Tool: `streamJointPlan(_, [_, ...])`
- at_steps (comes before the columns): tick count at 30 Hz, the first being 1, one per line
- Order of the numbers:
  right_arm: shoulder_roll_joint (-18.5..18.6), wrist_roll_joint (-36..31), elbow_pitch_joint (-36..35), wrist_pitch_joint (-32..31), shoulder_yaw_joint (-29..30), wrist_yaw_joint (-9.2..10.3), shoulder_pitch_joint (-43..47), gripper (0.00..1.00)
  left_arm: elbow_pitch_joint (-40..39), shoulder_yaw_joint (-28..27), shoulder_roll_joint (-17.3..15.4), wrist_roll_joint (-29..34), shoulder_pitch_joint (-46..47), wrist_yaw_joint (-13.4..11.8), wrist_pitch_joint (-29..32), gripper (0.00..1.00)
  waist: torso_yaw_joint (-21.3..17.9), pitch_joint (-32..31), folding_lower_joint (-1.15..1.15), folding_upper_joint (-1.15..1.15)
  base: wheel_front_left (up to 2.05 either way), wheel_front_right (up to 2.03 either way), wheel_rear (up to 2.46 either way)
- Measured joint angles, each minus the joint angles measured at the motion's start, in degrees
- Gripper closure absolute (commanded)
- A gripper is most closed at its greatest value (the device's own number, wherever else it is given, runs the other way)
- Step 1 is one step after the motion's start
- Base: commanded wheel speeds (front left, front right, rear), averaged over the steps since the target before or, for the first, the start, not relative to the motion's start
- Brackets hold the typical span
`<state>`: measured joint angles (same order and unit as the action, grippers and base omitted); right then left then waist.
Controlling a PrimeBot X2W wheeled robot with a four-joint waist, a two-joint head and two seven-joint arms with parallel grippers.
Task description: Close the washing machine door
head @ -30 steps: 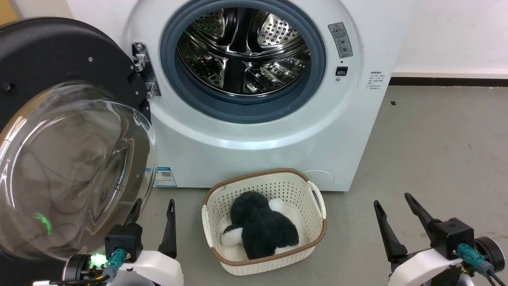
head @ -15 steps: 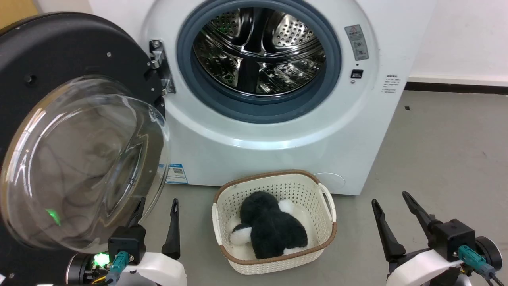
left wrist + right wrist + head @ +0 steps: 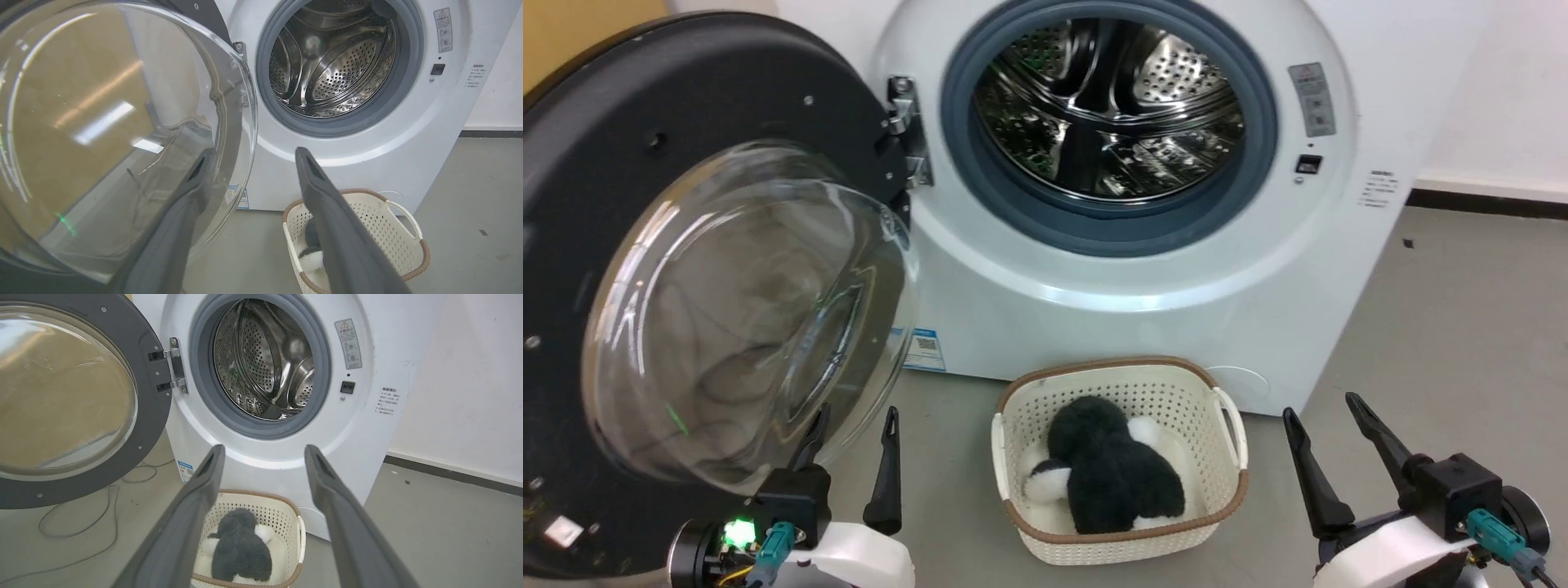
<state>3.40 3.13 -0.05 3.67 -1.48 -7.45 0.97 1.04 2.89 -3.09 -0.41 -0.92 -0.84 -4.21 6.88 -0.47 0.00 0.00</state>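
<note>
The washing machine door (image 3: 629, 180) hangs wide open at the left, a black disc with a bulging glass bowl (image 3: 743, 318) and a metal hinge (image 3: 907, 131). The white washing machine (image 3: 1135, 302) shows its steel drum (image 3: 1107, 106) inside a grey gasket. My left gripper (image 3: 854, 425) stands open just below and right of the glass bowl, with its left finger against the bowl's rim in the left wrist view (image 3: 253, 157). My right gripper (image 3: 1327, 412) stands open at the lower right, away from the door. The door (image 3: 151, 396) and machine (image 3: 355, 428) appear in the right wrist view too.
A cream perforated basket (image 3: 1225, 425) holding a black and white plush toy (image 3: 1111, 474) stands on the grey floor before the machine, between my grippers. A thin cable (image 3: 73, 526) lies on the floor under the door. A white wall (image 3: 461, 396) runs to the right.
The whole head view has shifted rightward, so the camera has turned left. Both grippers keep the same open stance at the bottom of the view.
</note>
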Motion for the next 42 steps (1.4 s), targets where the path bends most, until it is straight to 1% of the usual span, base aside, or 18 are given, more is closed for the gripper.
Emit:
streamJointPlan(16, [0.37, 1.59, 0.02, 1.56, -1.15, 0.00, 0.16, 0.00, 0.03, 1.33, -0.34, -0.26, -0.02, -0.25, -1.99, 0.00, 5.83, -0.20, 0.00, 0.00, 0.00, 0.00, 0.00])
streamJointPlan(42, [2.01, 4.87, 1.86, 4.30, -5.12, 0.00, -0.90, 0.00, -1.57, 2.40, -1.02, -0.36, -1.07, -2.55, -5.16, 0.00, 12.70, 0.51, 0.00, 0.00, 0.00, 0.00, 0.00])
